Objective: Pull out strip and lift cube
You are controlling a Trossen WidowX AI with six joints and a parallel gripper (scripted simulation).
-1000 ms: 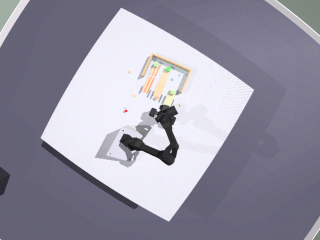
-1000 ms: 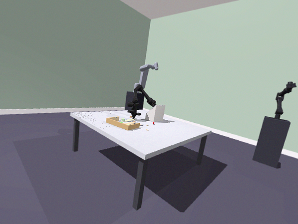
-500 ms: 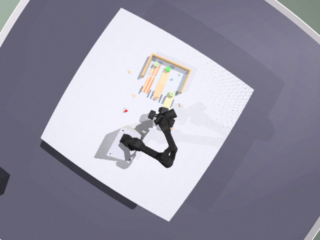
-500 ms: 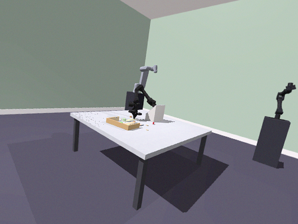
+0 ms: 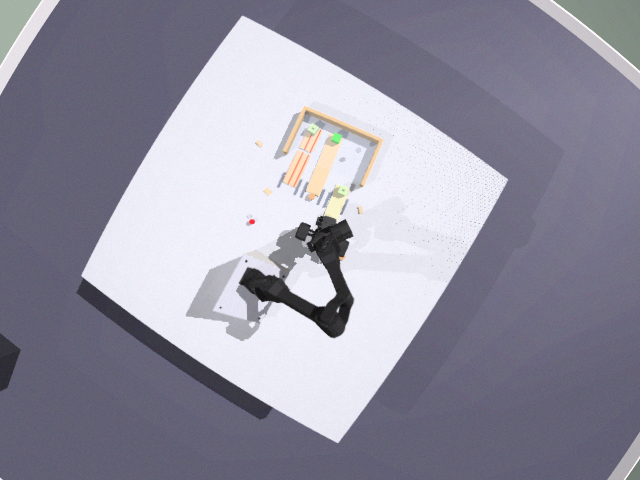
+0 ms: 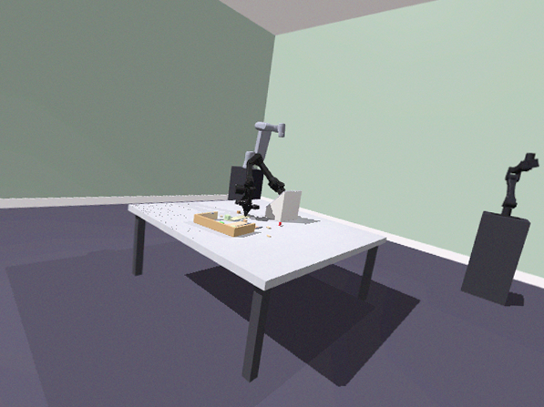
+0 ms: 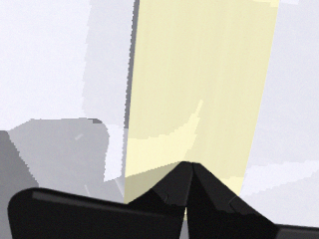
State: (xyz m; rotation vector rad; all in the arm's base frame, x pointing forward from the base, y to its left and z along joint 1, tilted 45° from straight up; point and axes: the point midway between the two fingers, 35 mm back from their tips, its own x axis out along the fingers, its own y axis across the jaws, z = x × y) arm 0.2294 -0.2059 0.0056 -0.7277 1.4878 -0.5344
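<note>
A pale yellow strip (image 5: 334, 207) (image 7: 199, 65) sticks out of the tray's open front and carries a pale green cube (image 5: 342, 190) (image 6: 227, 217) with a small mark. Its near end is hidden under the arm. My gripper (image 7: 188, 170) (image 6: 247, 215) is shut, its fingertips together over the yellow strip; contact is hard to tell. A plain orange strip (image 5: 324, 167) looks whole, with a bright green cube (image 5: 336, 137) at its far end. A red-striped strip (image 5: 296, 168) has a gap before its rear piece (image 5: 310, 141), near another marked pale green cube (image 5: 312, 128).
A three-sided wooden tray wall (image 5: 343, 124) (image 6: 217, 225) surrounds the strips at the back and sides. Short grey bars stand at its open front. Small wooden pieces (image 5: 267, 191) (image 5: 360, 209) and a red ball (image 5: 251, 221) (image 6: 279, 223) lie around. A white wedge-shaped block (image 6: 290, 205) stands by the arm's base.
</note>
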